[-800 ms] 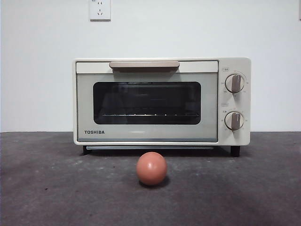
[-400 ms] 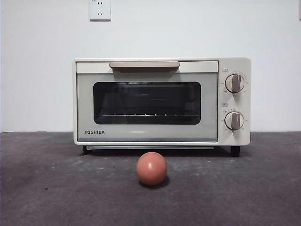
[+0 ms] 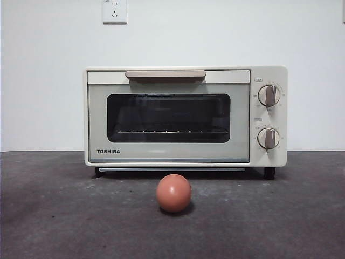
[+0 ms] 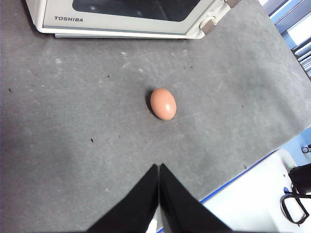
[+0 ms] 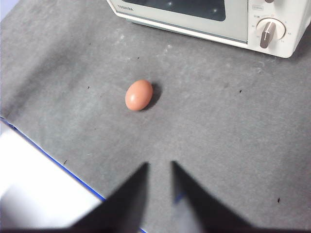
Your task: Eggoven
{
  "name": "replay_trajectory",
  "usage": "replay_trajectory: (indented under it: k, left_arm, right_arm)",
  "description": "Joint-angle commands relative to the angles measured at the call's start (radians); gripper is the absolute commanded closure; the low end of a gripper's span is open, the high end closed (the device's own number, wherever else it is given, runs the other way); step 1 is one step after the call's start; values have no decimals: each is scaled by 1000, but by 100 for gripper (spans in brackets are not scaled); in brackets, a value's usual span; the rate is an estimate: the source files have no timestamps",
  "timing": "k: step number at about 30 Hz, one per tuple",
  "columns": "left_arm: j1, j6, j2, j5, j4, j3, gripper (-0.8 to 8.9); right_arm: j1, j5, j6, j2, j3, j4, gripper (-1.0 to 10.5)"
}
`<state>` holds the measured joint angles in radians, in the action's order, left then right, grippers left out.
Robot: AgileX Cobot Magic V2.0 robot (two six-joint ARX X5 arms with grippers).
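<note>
Nothing had moved: the egg (image 3: 173, 192) lay just before the shut oven (image 3: 185, 116), untouched. Left gripper (image 4: 159, 166) hovered pinched closed, right gripper (image 5: 160, 164) slightly parted, both empty; everything remained undone.

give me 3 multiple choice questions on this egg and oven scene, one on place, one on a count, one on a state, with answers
1. Where is the egg?
A. on the table in front of the oven
B. inside the oven
C. on top of the oven

2. How many knobs does the oven have?
A. one
B. two
C. four

3. How is the oven door?
A. open
B. removed
C. shut

Answers:
1 A, the egg rests on the grey table, apart from the oven.
2 B, two grey knobs sit stacked beside the window.
3 C, the door stands flush, handle on top.
</note>
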<state>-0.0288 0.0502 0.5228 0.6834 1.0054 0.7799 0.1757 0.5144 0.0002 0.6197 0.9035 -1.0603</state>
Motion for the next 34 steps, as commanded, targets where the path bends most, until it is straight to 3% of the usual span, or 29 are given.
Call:
replay_trajectory:
  k: [1, 10, 15, 26, 34]
  left_arm:
    - [-2, -16, 6, 5, -10, 18, 808]
    - [-2, -16, 6, 5, -12, 18, 808]
    - [-2, -16, 6, 5, -28, 18, 808]
    - [-6, -16, 6, 5, -40, 18, 808]
    - [-27, -16, 6, 5, -40, 18, 808]
  right_arm:
    - [5, 3, 23, 7, 16, 14, 640]
    - [18, 51, 98, 72, 17, 43, 625]
    - [109, 42, 195, 176, 17, 126, 625]
    - [454, -184, 386, 525, 20, 426, 626]
    - [556, -318, 457, 799, 72, 545, 626]
